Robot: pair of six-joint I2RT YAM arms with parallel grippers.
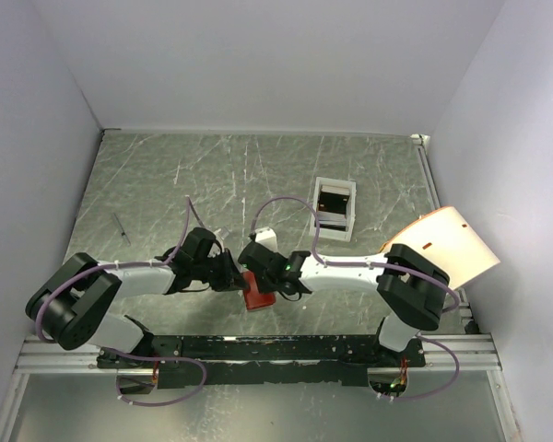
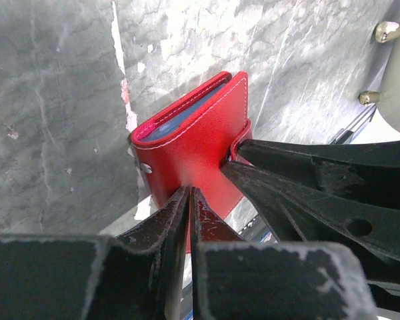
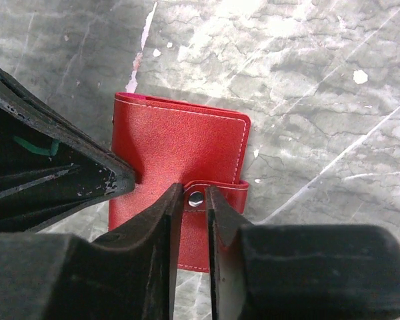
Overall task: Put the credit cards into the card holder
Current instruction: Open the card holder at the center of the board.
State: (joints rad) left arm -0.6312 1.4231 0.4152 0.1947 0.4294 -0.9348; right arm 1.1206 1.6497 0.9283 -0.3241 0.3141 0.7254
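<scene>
The card holder (image 1: 256,296) sits on the marbled grey table (image 1: 166,175), closed, with both arms converging on it. The left gripper (image 2: 190,197) is at the card holder's left side, its fingers shut with nothing seen between them. In the left wrist view, thin pale blue-grey layers show between the covers along the card holder's far edge. The right gripper (image 3: 196,200) comes in from the card holder's other side. Its jaws are drawn close around the metal stud of the snap tab (image 3: 230,189), which wraps over that edge. Whether they actually pinch the tab cannot be told. The two sets of fingertips stand just beside each other on the card holder, leaving almost no room between them. On the near side of the card holder runs the black mounting rail (image 1: 258,348), close by. The far side is open table up to the back wall, apart from a white box (image 1: 335,182) to the far right. It holds something dark, too small to identify. A pale orange sheet (image 1: 452,244) leans against the wall well to the right of the card holder. A thin dark stick (image 1: 120,227) lies well to its far left.
</scene>
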